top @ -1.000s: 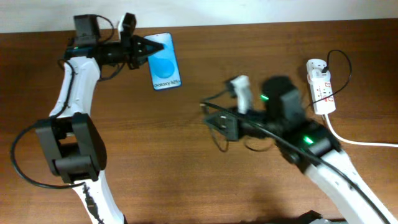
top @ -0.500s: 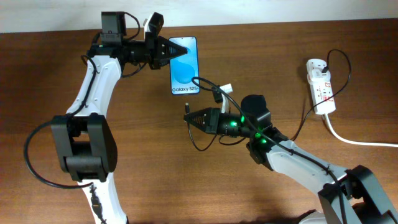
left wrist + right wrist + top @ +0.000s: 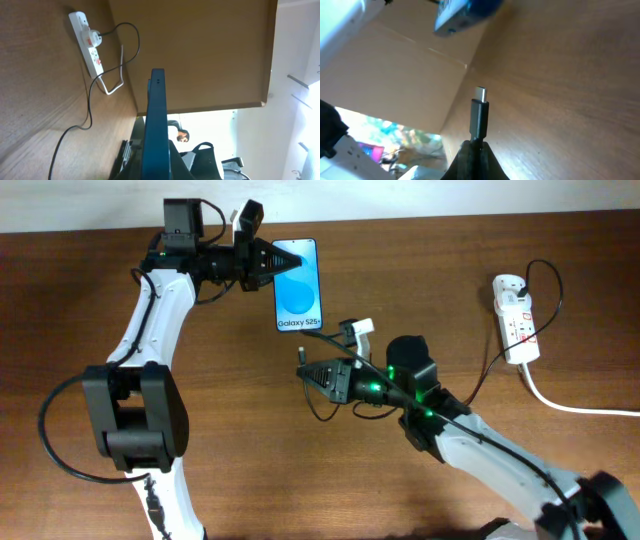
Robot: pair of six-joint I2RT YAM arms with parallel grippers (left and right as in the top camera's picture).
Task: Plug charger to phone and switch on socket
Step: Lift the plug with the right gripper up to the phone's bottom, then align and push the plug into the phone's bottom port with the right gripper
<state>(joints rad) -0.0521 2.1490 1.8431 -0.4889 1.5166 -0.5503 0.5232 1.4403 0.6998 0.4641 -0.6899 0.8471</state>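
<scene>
The phone (image 3: 299,290), blue screen up, is held at its upper left edge by my left gripper (image 3: 268,262), which is shut on it. In the left wrist view the phone (image 3: 156,130) shows edge-on between the jaws. My right gripper (image 3: 315,373) is shut on the charger's connector (image 3: 301,356), a little below the phone's bottom edge. In the right wrist view the connector (image 3: 479,116) sticks up from the jaws toward the blurred phone (image 3: 465,12). The black cable (image 3: 500,350) runs to the white socket (image 3: 514,317) at the right.
The socket's thick white cord (image 3: 570,405) trails off to the right edge. The socket also shows far off in the left wrist view (image 3: 88,42). A cardboard wall (image 3: 195,55) stands at the table's far side.
A second ago the left arm carried the phone right, then held still. The right gripper came left with the connector and has drawn slightly right and down in the last half second.
</scene>
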